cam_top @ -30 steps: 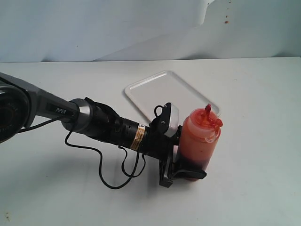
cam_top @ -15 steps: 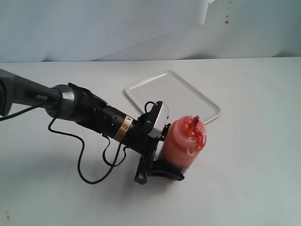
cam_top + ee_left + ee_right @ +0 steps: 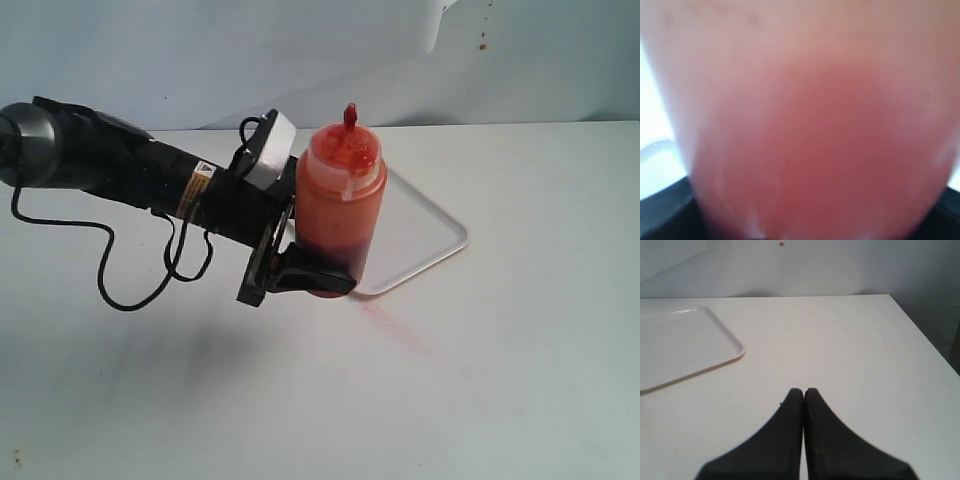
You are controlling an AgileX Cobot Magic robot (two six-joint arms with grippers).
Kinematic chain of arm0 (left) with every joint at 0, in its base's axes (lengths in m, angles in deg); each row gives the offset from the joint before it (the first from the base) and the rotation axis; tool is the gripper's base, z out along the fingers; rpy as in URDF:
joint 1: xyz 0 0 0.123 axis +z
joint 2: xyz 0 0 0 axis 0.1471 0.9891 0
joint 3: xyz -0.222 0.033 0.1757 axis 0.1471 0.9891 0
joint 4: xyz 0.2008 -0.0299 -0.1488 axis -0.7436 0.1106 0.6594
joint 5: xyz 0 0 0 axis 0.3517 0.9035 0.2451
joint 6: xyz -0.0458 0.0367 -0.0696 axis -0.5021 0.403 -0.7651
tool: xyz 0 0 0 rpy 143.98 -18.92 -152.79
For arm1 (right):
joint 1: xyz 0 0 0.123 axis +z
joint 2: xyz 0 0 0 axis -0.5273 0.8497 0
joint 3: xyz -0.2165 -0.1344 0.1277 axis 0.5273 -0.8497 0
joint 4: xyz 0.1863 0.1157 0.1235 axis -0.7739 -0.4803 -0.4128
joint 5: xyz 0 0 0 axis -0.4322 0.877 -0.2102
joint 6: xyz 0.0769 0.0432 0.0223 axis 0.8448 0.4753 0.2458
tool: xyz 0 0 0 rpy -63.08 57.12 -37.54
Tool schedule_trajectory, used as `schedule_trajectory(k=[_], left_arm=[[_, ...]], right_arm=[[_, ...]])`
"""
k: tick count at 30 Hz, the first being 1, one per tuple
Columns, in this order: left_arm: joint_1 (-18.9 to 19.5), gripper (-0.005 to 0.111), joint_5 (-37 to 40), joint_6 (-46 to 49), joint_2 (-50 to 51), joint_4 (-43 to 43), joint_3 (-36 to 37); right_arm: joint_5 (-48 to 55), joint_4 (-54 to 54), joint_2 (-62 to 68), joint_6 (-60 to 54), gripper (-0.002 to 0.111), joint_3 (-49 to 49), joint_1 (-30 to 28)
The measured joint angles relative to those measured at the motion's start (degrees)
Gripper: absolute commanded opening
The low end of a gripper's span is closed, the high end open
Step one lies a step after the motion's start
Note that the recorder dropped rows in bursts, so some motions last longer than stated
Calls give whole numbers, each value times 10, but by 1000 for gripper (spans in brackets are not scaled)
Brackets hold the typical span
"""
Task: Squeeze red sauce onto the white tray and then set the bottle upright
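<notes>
Orange-red and translucent, the small plastic squeeze bottle [image 3: 340, 200] is standing upright in the air. The left arm's black fingers [image 3: 315, 282] are clamping its lower body, with the red cap and nozzle pointing up. Dark red sauce [image 3: 335, 250] is sitting low inside. The bottle's base is overlapping the near edge of the flat glossy white tray [image 3: 425, 235]. A faint red smear [image 3: 388, 325] is showing on the white surface [image 3: 520, 380] just beside. The right arm's fingers [image 3: 790, 415] are pressed closed, hovering over the surface near the tray.

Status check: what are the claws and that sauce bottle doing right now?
Left gripper clamped on bottle, upright by white tray. Right gripper shut, empty. Nothing in the way.
</notes>
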Motion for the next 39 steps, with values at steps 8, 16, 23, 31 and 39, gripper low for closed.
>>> schedule_trajectory(k=[8,16,23,31,39], left_arm=[[10,1,0,-2,-6,-5,0],[10,0,0,-2,-6,-5,0],[10,0,0,-2,-6,-5,0],[10,0,0,-2,-6,-5,0],[10,0,0,-2,-6,-5,0]], right_arm=[[0,0,0,0,0,0,0],[0,0,0,0,0,0,0],[0,0,0,0,0,0,0],[0,0,0,0,0,0,0],[0,0,0,0,0,0,0]])
